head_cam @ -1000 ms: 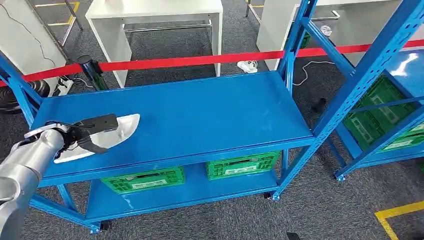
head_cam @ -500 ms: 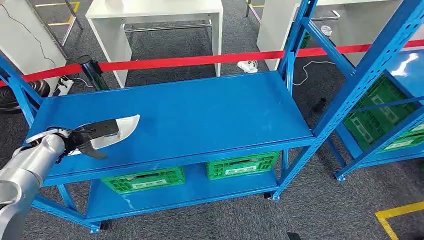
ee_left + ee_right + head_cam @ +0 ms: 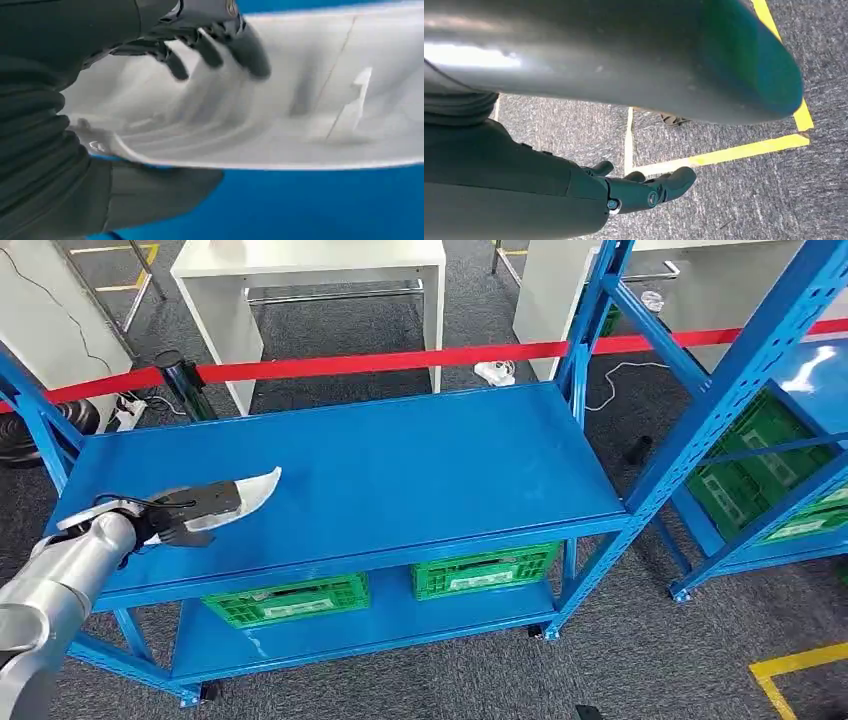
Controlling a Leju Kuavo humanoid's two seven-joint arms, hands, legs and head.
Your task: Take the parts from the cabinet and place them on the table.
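A white, curved, shell-like part lies over the front left of the blue shelf top. My left hand grips its near end, and its pointed tip reaches toward the middle of the shelf. In the left wrist view the dark fingers press on the part's pale upper face while the thick thumb sits under its edge, with blue shelf below. My right hand hangs over grey carpet, fingers loosely extended and holding nothing.
Green crates sit on the lower shelf. A second blue rack with green crates stands at the right. Red barrier tape runs behind the shelf, with a white table beyond. Yellow tape marks the floor.
My left hand has closed tighter on the white part and risen slightly. The part's near end has come up off the shelf front, while its tip stays in nearly the same place.
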